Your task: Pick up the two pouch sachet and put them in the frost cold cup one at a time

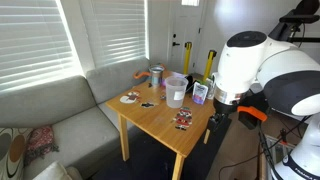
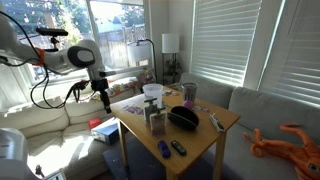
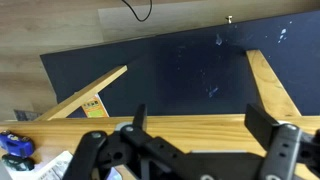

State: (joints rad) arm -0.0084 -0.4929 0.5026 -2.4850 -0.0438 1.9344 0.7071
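black angular hand (image 3: 197,120), jaws wide, by smooth pale wooden table (image 3: 40,132)

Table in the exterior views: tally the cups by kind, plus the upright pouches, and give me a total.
Frosted cup: 1
Silver-grey cup: 1
Upright pouches: 2
Total: 4
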